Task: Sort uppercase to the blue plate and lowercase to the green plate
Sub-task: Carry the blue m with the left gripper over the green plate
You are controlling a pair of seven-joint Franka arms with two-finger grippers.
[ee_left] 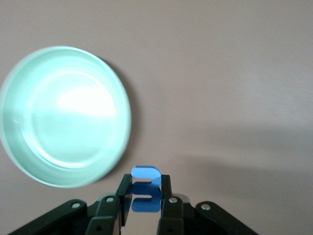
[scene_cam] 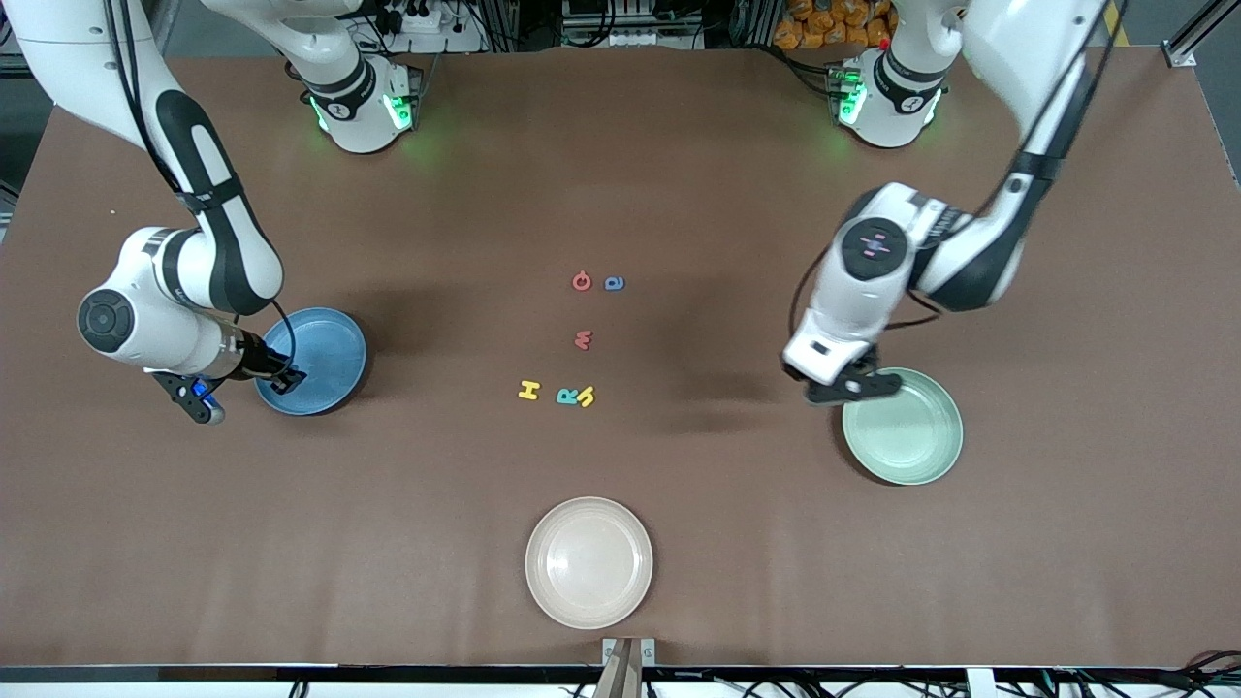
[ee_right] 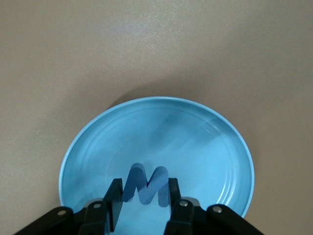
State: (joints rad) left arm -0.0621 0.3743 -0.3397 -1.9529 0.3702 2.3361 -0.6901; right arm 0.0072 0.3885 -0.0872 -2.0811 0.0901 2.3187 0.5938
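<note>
The right hand (ee_right: 144, 208), over the blue plate (scene_cam: 325, 354), grips the big blue M (ee_right: 145, 185); the left hand (ee_left: 141, 208), beside the green plate (ee_left: 63, 115), pinches the small blue m (ee_left: 145, 190). Both are at delivery: next, centre and release.

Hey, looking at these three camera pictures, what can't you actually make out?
- Front view: the small blue foam letter in the left pincer is hidden by the arm's wrist.
- Left wrist view: that letter is partly covered by the fingers; which letter is unclear.
- Right wrist view: the round blue plastic plate is cut off by the edge; the right pincer covers the blue foam M partly.
</note>
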